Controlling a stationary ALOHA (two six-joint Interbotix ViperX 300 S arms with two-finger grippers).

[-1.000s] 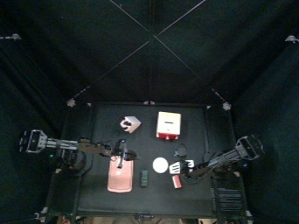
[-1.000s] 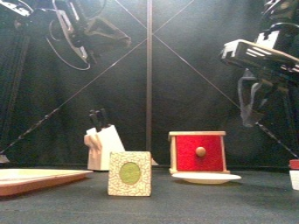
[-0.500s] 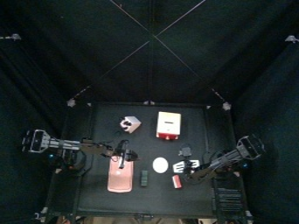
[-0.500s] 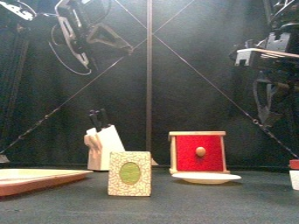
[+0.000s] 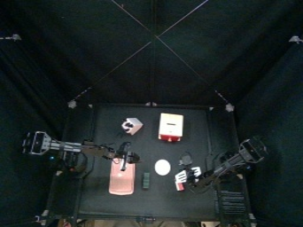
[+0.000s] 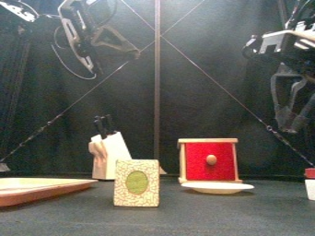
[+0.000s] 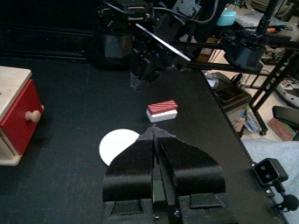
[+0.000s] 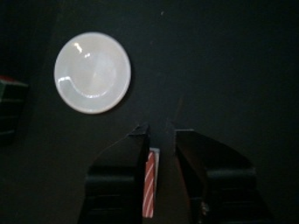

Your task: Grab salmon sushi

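The salmon sushi is a tiny block with a red-striped top, lying near the table's front right. In the right wrist view the sushi shows as a thin red strip in the narrow gap between my right gripper's jaws. These stand a little apart, above it. From overhead my right gripper hangs right over the piece. My left gripper is shut on nothing and hovers left of the middle.
A white disc lies just left of the sushi. A pink slab and a small dark card sit at the front left. A red box and a knife block stand at the back.
The right arm has shifted only slightly, and its gripper has opened above the sushi. The left arm has stayed put.
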